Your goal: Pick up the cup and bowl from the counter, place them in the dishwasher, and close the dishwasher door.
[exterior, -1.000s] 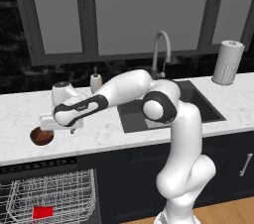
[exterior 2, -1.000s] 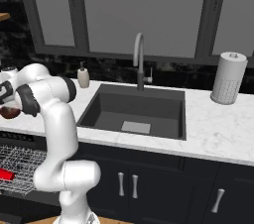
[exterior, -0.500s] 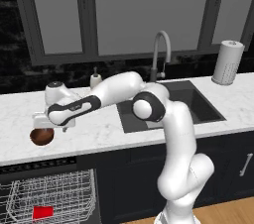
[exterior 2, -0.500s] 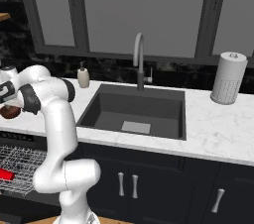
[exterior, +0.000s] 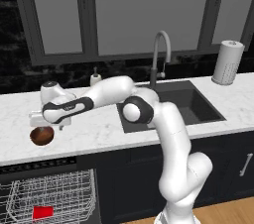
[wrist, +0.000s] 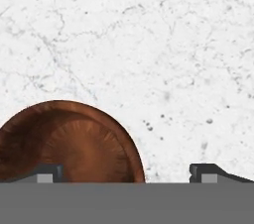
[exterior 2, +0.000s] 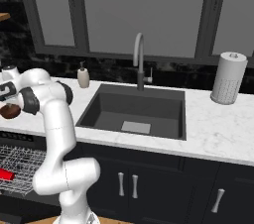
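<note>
The reddish-brown bowl sits on the white marble counter near its front left edge. My gripper hangs just above it, open. In the hand view one fingertip is over the bowl's inside and the other over bare counter, with the rim between them. The red cup lies in the white wire rack of the open dishwasher below. The dishwasher door is out of view.
A beige soap dispenser stands at the back of the counter. The dark sink with its faucet lies to the right, and a paper towel roll stands at the far right. Dark cabinet doors run below.
The hand has shifted slightly left over the bowl and risen a little. The bowl and the cup have not moved.
</note>
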Available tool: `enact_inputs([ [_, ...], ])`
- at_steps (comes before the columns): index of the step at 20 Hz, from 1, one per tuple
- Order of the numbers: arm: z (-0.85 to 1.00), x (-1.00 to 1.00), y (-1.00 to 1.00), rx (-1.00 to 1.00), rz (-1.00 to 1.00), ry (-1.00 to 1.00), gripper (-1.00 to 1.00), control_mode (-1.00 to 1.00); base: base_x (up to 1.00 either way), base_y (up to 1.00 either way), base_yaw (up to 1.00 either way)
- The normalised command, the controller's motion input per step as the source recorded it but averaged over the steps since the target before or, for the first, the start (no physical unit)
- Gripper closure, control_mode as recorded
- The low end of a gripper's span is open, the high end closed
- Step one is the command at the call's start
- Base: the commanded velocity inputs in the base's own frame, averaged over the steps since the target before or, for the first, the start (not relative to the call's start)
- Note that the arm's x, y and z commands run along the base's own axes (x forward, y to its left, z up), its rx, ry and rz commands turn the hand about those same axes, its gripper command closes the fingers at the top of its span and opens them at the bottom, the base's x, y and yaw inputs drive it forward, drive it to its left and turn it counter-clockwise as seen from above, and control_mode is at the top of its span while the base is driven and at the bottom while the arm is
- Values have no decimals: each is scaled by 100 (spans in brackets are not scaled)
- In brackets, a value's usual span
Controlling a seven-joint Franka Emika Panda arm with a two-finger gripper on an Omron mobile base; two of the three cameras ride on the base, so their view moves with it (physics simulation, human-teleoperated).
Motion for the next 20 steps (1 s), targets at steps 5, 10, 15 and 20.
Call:
enact_inputs([
  [5, -23, 0, 0, 0, 0, 0, -100, -100, 0, 0, 0],
  [10, -36, 0, 4, 0, 0, 0, 100, -100, 0, 0, 0],
  [15, -41, 0, 0, 0, 0, 0, 100, -100, 0, 0, 0],
  [20, 12, -45, 0, 0, -1, -3, 100, -100, 0, 0, 0],
])
